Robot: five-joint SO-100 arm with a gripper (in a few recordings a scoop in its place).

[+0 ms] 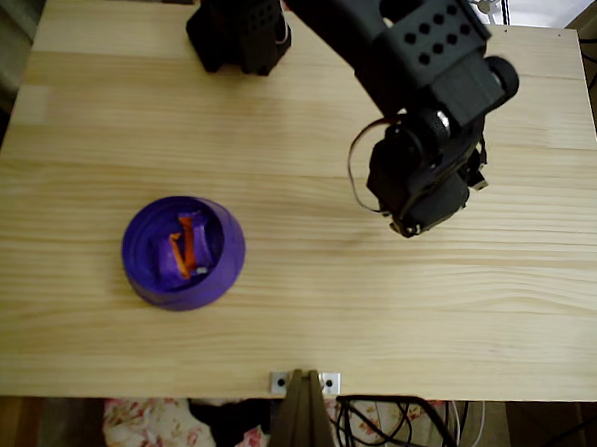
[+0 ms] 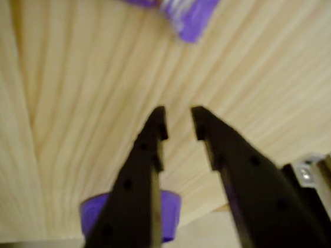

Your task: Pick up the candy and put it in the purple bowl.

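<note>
Candy [image 2: 185,0] lies flat on the pale wooden surface [image 1: 304,304], seen in the wrist view at the top edge of the picture: a purple wrapper with a streaked, blurred print, cut off by the frame. It sits ahead of the gripper [image 2: 179,122], well clear of the two black fingers [image 2: 149,161], which touch nothing. Those fingers stand a little apart, with a narrow gap of bare wood between their tips, and hold nothing.

In the overhead view the black arm reaches from its base at the top edge toward the right half of the surface, and the gripper [image 1: 410,227] points down over the wood; the arm's own bulk hides the candy there.

Well apart, on the left half, stands the purple bowl [image 1: 183,253]. Inside it lie purple-and-orange wrapped sweets [image 1: 185,248]; their number is hard to tell. The wrist view catches the purple bowl [image 2: 172,212] low in the picture, partly behind the left finger.
</note>
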